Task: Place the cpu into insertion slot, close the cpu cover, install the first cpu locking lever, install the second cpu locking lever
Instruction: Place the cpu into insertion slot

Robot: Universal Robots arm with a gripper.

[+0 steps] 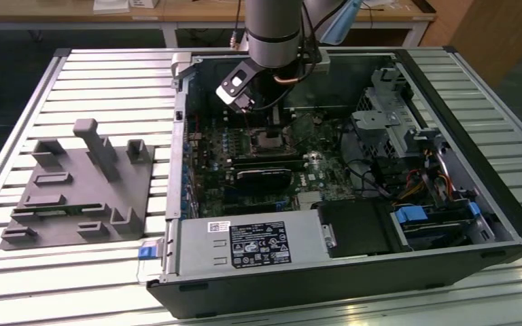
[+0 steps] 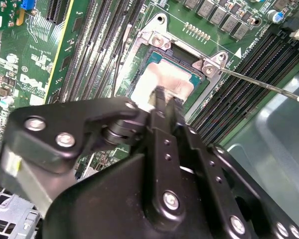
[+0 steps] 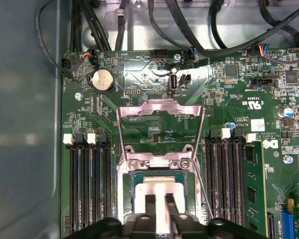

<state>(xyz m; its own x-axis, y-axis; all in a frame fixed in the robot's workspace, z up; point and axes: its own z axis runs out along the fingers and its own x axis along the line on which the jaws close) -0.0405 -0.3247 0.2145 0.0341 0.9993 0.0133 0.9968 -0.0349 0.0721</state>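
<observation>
The cpu (image 3: 159, 188) lies flat in the insertion slot (image 3: 125, 172), its silvery top and green edge showing in both wrist views. My gripper (image 3: 160, 209) hangs right over the cpu (image 2: 177, 79) with its black fingers (image 3: 150, 206) drawn close together and nothing between them. The cpu cover (image 3: 159, 106) stands flipped up and open behind the slot. A thin silver locking lever (image 2: 261, 84) sticks out unlatched from the slot's corner. In the exterior view the gripper (image 1: 274, 129) reaches down into the open computer case over the insertion slot (image 1: 270, 141).
Long black memory slots (image 3: 92, 184) run along both sides of the socket. Cables (image 3: 189, 30) cross the case wall beyond the board. Drive bays and a power supply (image 1: 252, 243) fill the case's near side. A grey fixture (image 1: 79, 187) sits on the slatted table at the exterior view's left.
</observation>
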